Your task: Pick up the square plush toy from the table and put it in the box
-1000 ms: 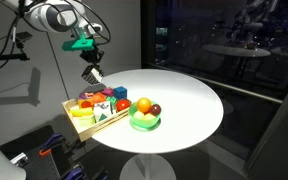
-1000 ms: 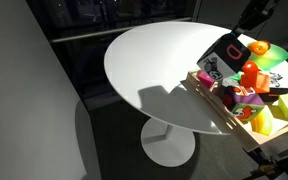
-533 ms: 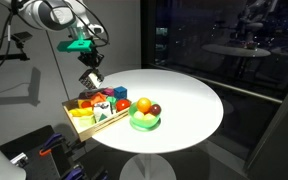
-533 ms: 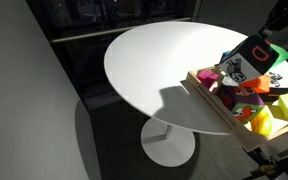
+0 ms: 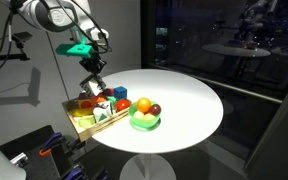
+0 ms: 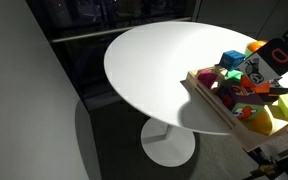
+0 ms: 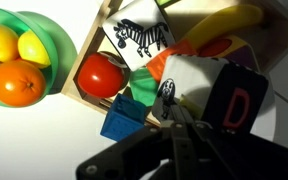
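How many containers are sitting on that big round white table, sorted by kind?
green bowl holding fruit: 1
shallow light-wood box holding toys: 1
Total: 2

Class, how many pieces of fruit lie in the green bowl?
3 clearly: an orange, a dark red fruit beside it, a yellow fruit in front. The wrist view hints at a second yellow one; others may be hidden.
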You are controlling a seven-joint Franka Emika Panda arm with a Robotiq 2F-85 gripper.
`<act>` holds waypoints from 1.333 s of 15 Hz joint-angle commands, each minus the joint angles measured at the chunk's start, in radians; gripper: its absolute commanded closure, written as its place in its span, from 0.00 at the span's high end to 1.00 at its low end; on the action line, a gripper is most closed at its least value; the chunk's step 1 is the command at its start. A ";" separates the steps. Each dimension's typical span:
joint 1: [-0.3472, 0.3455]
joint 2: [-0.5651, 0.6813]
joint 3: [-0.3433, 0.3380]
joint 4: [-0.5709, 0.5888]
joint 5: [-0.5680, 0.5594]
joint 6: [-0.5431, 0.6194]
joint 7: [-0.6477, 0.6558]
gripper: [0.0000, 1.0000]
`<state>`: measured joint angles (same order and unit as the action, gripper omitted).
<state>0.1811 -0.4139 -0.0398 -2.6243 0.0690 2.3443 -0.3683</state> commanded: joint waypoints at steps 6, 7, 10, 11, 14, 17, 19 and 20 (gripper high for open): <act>-0.041 -0.009 -0.060 -0.023 0.024 -0.056 -0.044 0.02; -0.043 -0.007 -0.064 -0.025 0.026 -0.059 -0.047 0.02; -0.036 -0.005 -0.072 -0.033 0.030 -0.063 -0.069 0.02; -0.033 -0.005 -0.072 -0.037 0.031 -0.065 -0.080 0.02; -0.021 -0.003 -0.064 -0.049 0.026 -0.067 -0.109 0.02; -0.005 -0.003 -0.060 -0.061 0.025 -0.069 -0.144 0.02; 0.008 -0.004 -0.058 -0.067 0.026 -0.073 -0.170 0.02; 0.014 -0.004 -0.057 -0.069 0.026 -0.077 -0.181 0.02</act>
<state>0.1830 -0.4104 -0.1021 -2.6879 0.0695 2.2902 -0.4961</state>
